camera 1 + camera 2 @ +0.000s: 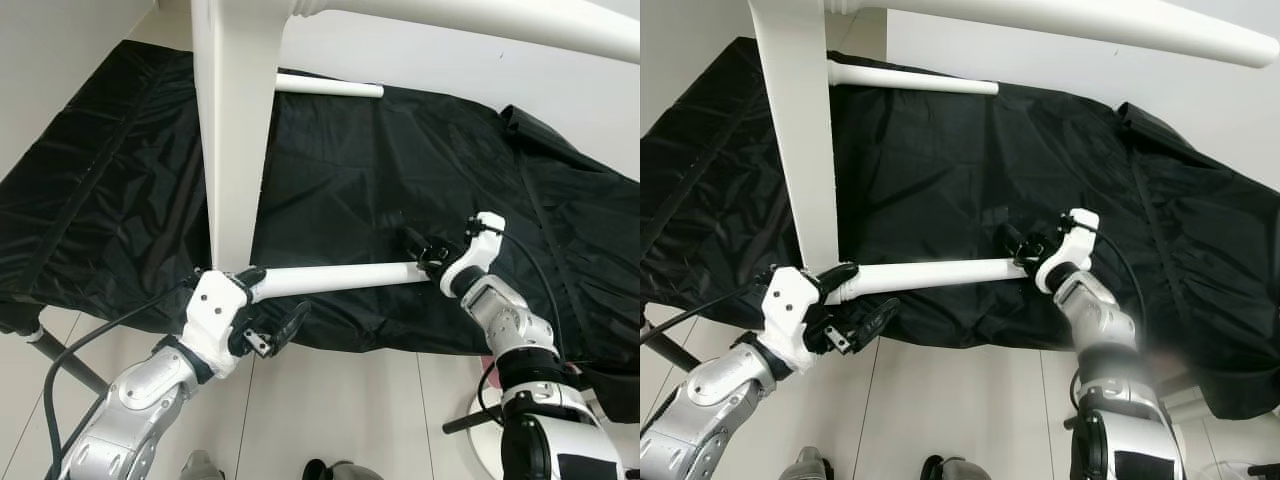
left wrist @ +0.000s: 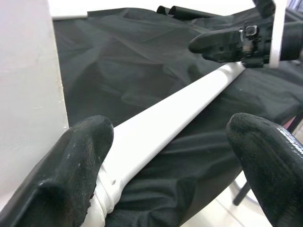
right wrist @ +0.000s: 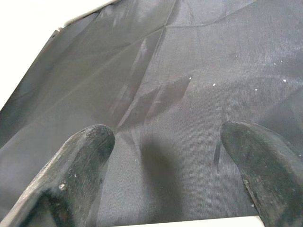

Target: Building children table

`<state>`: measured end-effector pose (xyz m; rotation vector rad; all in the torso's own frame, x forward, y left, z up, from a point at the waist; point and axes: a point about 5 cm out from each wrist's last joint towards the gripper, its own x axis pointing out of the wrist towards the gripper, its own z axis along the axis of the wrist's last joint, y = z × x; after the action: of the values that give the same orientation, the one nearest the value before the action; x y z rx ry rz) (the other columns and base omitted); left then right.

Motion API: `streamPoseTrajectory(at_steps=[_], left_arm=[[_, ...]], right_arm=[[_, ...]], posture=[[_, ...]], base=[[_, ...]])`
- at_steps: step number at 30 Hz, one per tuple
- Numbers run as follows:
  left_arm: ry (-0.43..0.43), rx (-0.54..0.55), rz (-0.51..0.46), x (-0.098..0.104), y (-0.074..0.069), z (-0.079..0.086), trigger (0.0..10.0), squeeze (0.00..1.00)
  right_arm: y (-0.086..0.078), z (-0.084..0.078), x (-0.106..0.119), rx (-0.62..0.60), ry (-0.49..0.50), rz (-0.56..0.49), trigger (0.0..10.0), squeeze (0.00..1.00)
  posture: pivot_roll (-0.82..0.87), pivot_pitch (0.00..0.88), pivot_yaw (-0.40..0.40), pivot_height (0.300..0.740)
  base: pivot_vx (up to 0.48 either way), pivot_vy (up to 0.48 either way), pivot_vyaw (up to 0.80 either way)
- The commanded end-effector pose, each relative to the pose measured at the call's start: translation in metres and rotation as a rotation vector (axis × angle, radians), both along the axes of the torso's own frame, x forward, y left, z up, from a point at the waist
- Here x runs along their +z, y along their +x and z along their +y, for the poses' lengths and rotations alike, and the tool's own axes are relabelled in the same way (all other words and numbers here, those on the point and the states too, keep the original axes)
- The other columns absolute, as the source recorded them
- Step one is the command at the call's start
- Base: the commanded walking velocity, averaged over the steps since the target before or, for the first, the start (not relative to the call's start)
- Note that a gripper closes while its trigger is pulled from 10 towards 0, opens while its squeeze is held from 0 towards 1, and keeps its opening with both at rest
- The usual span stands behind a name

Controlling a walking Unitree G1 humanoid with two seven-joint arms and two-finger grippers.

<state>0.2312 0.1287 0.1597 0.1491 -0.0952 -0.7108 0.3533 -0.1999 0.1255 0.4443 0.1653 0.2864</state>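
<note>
Below the white table frame (image 1: 235, 130), a white round leg (image 1: 340, 277) runs approx. horizontal over the black sheet (image 1: 350, 170) that covers the surface under it. One end of the leg sits at the foot of the frame's wide upright panel; the other end points toward the robot's right.

Left claw (image 1: 272, 318): positioned at the panel end of the leg. Fingers apart, one on each side of the leg; in the left wrist view the leg passes between both pads w/ a visible gap on the one side. Not clamped.

Right claw (image 1: 418, 248): positioned at the far end of the leg, wrist bent back over it. Right wrist view shows both fingers (image 3: 80, 161) spread wide over the black sheet, w/ a thin white edge at the frame border below them. Contact w/ the leg: cannot tell.

A 2nd white leg (image 1: 330, 88) lies further back on the sheet, beside the panel. Another long white leg crosses the top of the head views. Pale floor (image 1: 350, 410) shows in front of the sheet.
</note>
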Motion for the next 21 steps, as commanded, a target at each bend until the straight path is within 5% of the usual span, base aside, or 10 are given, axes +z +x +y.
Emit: streamPoseTrajectory(at_steps=[1,21], left_arm=[[0.015,0.124,0.003,-0.005,0.008,0.009,10.0,0.00],[0.074,0.151,-0.063,-0.003,0.031,0.018,10.0,0.00]], right_arm=[[-0.018,0.003,-0.040,0.002,0.040,0.183,10.0,0.00],[-0.033,0.031,-0.043,0.043,0.112,0.178,10.0,0.00]], posture=[[0.10,0.141,-0.145,0.740],[0.07,0.151,-0.136,0.740]], base=[[0.000,0.000,0.00],[0.000,0.000,0.00]])
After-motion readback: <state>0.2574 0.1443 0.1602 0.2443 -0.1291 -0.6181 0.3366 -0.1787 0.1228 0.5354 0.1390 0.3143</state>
